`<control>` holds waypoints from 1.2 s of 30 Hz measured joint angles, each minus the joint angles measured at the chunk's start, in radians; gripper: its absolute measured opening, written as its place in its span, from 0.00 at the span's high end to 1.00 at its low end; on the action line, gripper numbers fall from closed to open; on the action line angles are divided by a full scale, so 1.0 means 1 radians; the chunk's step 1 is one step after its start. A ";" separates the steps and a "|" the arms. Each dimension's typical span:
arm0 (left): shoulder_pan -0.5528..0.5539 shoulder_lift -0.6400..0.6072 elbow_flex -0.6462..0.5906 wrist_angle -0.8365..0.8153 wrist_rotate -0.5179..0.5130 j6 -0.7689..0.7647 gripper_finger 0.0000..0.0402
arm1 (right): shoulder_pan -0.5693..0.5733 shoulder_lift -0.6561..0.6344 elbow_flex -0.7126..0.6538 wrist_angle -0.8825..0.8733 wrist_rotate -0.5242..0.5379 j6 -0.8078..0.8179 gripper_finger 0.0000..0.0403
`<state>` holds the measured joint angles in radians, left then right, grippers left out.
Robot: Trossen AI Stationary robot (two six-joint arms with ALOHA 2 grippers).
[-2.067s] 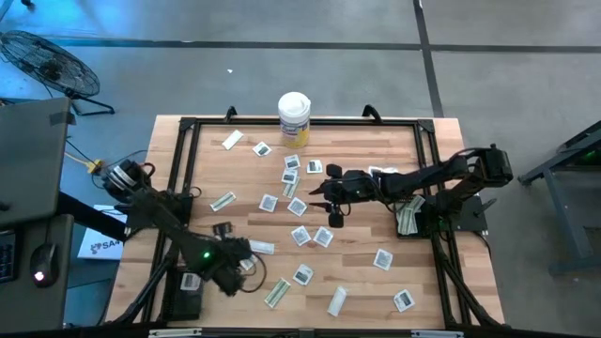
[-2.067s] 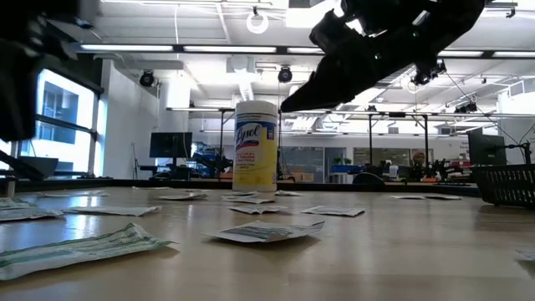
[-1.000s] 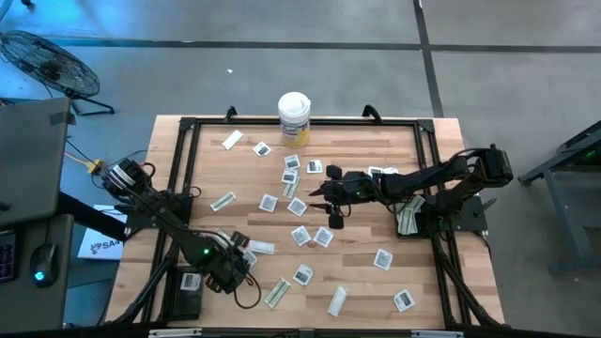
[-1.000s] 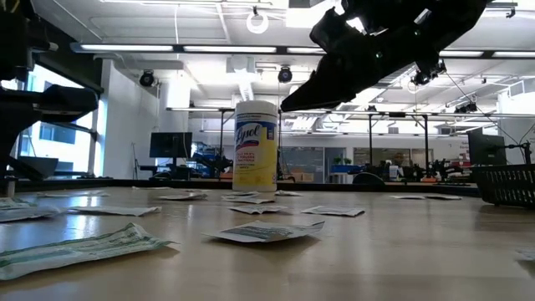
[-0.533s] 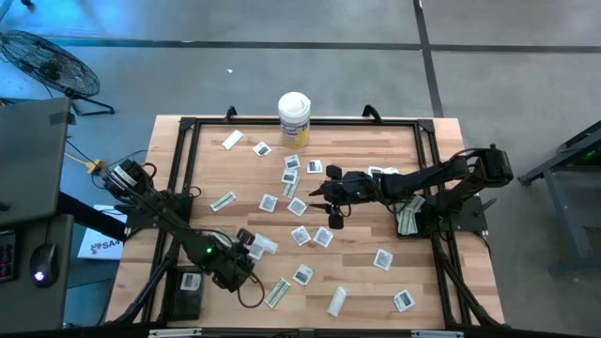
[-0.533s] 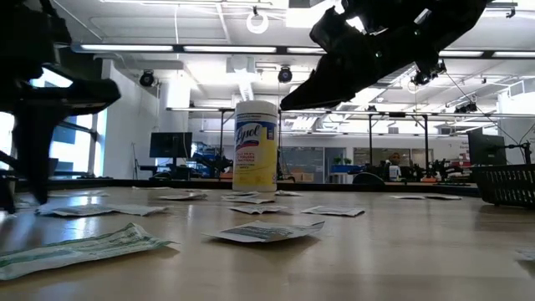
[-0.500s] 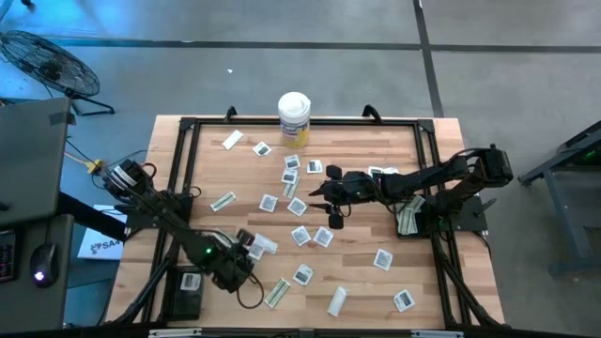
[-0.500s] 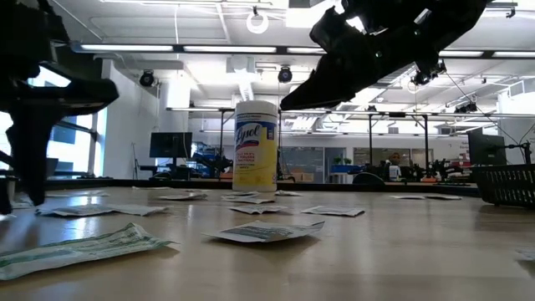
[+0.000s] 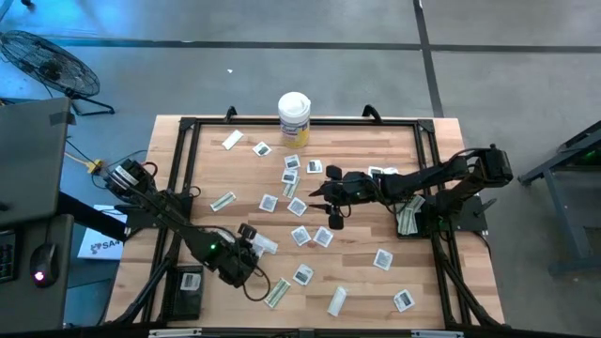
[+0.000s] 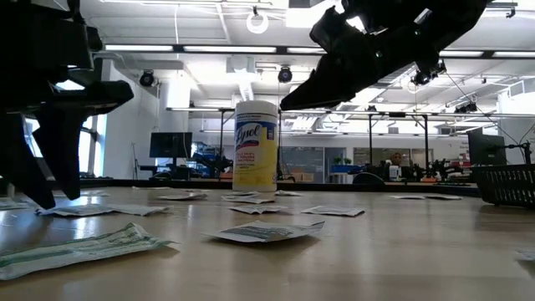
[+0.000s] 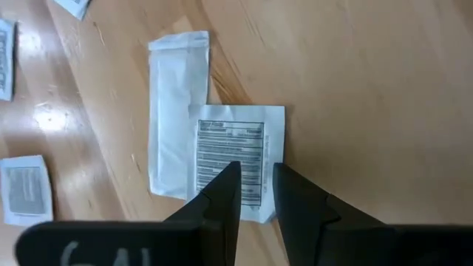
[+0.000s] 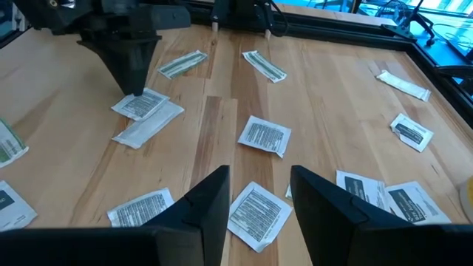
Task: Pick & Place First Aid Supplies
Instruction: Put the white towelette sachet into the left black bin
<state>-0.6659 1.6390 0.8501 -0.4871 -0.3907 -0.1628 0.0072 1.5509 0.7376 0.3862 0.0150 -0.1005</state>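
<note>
Many flat packets lie scattered over your counter (image 9: 366,282) in the high view; your left gripper (image 9: 246,246) sits over a square sachet (image 9: 264,244) near the front left, and the right gripper (image 9: 324,194) hangs above the middle cluster. At counter height, a tall canister (image 10: 255,145) stands behind the sachets. From the left wrist, your narrowly parted fingers (image 11: 222,193) straddle the printed sachet's (image 11: 230,157) edge, possibly touching it; it overlaps an oblong wrapper (image 11: 177,103). From the right wrist, that gripper's fingers (image 12: 214,193) are partly open, holding nothing.
</note>
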 joint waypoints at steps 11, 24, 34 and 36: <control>0.018 0.000 0.000 0.028 0.074 -0.002 0.81 | 0.000 0.000 0.000 0.000 0.000 0.000 0.66; 0.018 -0.001 0.022 0.073 0.158 -0.029 0.81 | 0.000 0.000 0.000 0.000 0.000 0.014 0.66; 0.018 0.004 0.056 0.067 0.203 -0.066 0.81 | 0.000 0.000 0.000 0.000 0.000 0.014 0.66; 0.017 0.016 0.051 0.061 0.197 -0.077 0.81 | 0.000 0.000 0.000 0.000 0.000 0.014 0.66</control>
<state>-0.6487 1.6550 0.9010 -0.4260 -0.1939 -0.2397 0.0074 1.5509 0.7376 0.3862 0.0154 -0.0860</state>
